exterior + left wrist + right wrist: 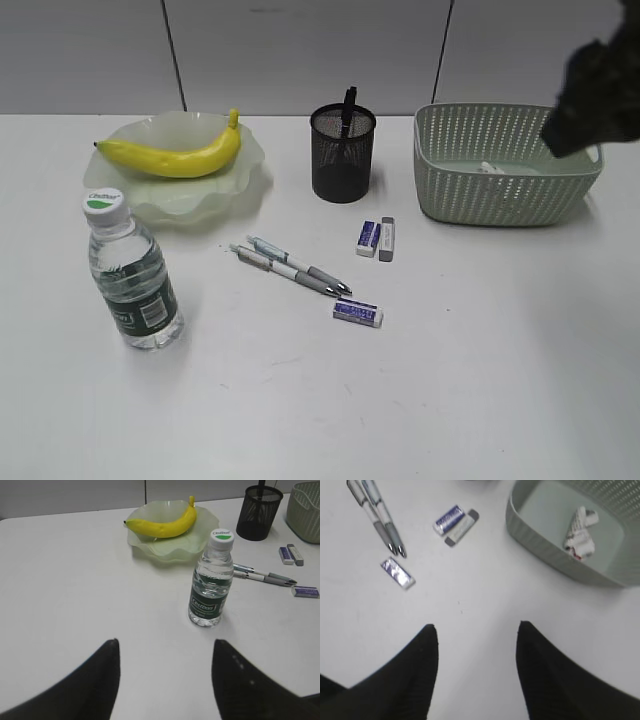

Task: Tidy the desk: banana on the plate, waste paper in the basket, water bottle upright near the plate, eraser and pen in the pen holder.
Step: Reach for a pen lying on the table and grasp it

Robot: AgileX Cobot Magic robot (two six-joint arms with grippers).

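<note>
The banana (180, 155) lies on the pale green plate (205, 205). The water bottle (130, 280) stands upright on the desk (450, 380) in front of the plate. The waste paper (580, 532) lies inside the green basket (500, 190). Two pens (290, 265) lie side by side on the desk. Two erasers (375, 238) lie together and a third eraser (358, 313) lies nearer the front. The black mesh pen holder (343, 160) holds one dark pen. My left gripper (166, 645) is open and empty, short of the bottle (211, 580). My right gripper (476, 625) is open and empty above bare desk, between the erasers (455, 522) and the basket (545, 545).
My right arm (600, 85) shows as a dark blur above the basket's right end. A grey panelled wall runs behind the desk's far edge.
</note>
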